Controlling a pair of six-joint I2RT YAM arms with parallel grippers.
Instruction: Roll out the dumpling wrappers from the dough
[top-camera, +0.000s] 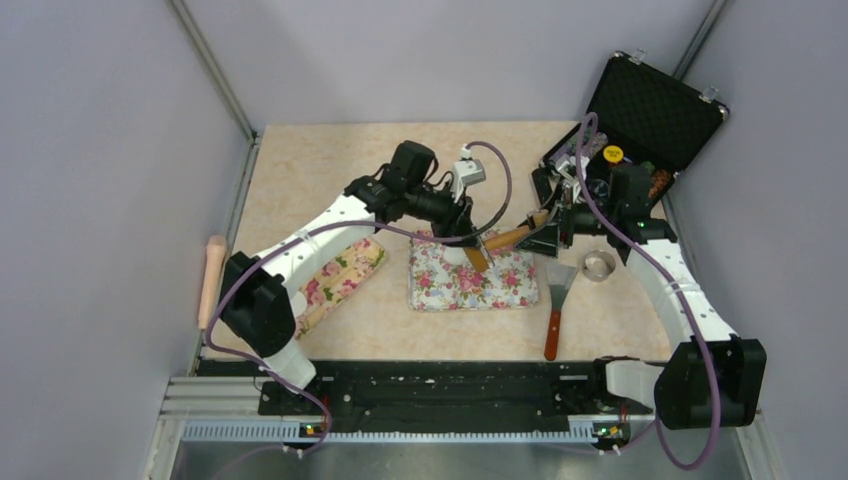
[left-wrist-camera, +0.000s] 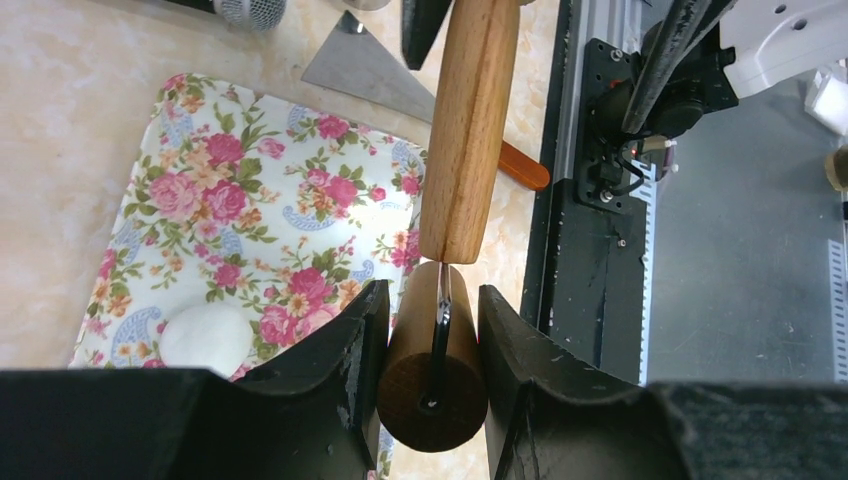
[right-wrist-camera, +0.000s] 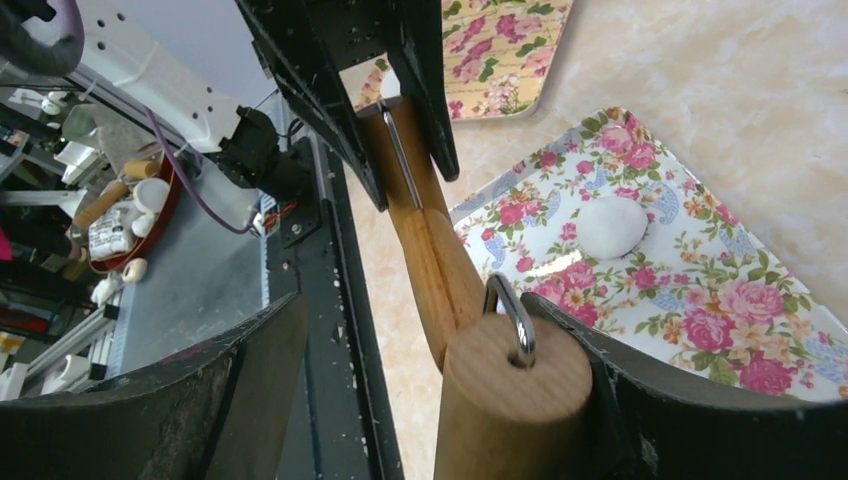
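A wooden rolling pin (top-camera: 510, 238) hangs above the floral board (top-camera: 470, 285), between both arms. My left gripper (left-wrist-camera: 432, 300) is shut on one of its handles (left-wrist-camera: 432, 375), a finger pressed on each side. My right gripper (right-wrist-camera: 425, 320) is open around the other handle (right-wrist-camera: 510, 400). That handle leans on one finger (right-wrist-camera: 640, 400), and a wide gap separates it from the other finger (right-wrist-camera: 250, 380). A white ball of dough (right-wrist-camera: 611, 226) lies on the board below the pin and also shows in the left wrist view (left-wrist-camera: 205, 338). No dumpling wrappers are in view.
A metal scraper with a red handle (top-camera: 556, 300) and a metal ring (top-camera: 599, 265) lie right of the board. A second floral pad (top-camera: 340, 275) lies on the left, with another rolling pin (top-camera: 211, 280) at the table's left edge. An open black case (top-camera: 650, 110) stands at the back right.
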